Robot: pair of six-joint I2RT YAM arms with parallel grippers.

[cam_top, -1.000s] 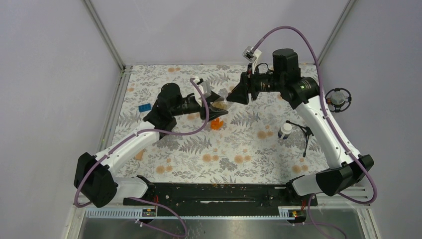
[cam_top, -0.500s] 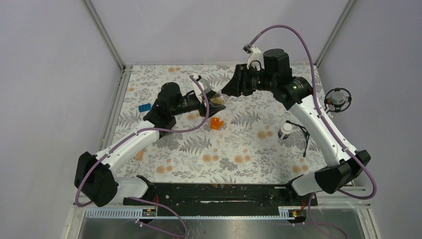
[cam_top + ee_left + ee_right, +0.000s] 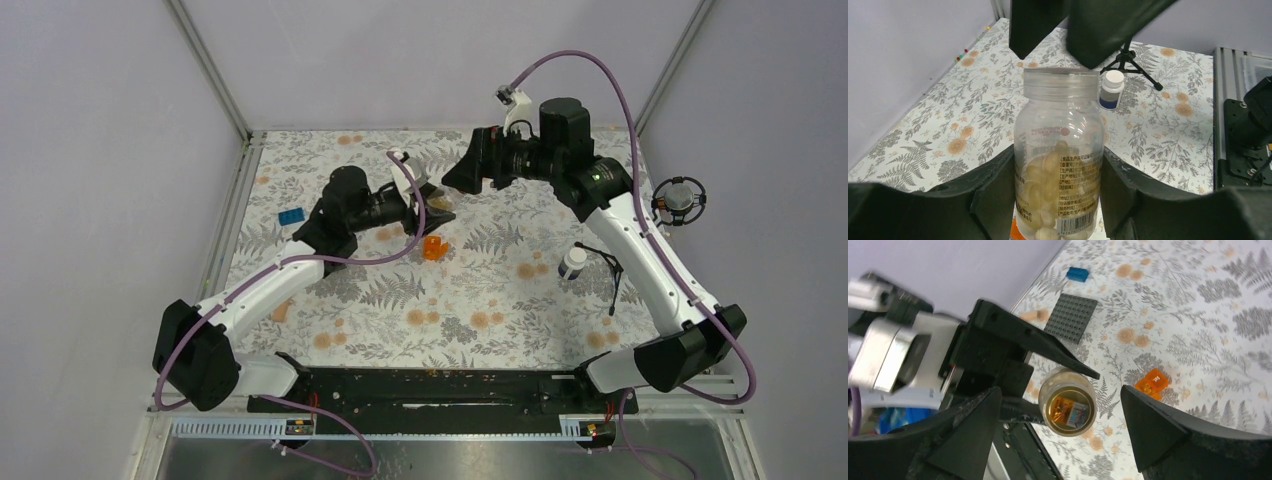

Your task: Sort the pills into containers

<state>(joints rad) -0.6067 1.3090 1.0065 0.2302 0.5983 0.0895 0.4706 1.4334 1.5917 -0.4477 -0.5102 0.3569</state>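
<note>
The clear bottle [image 3: 1059, 155] of pale pills stands upright above the flowered worktop [image 3: 948, 130], clamped in my left claw [image 3: 1058, 167], while my right claw [image 3: 1060, 395] hangs over its mouth, spread wide, the orange box [image 3: 1150, 383] lying beneath.

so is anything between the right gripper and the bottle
Nothing visible does. The right gripper hangs open above the bottle, with only clear air between them. The left gripper clamps the bottle's sides lower down.
</note>
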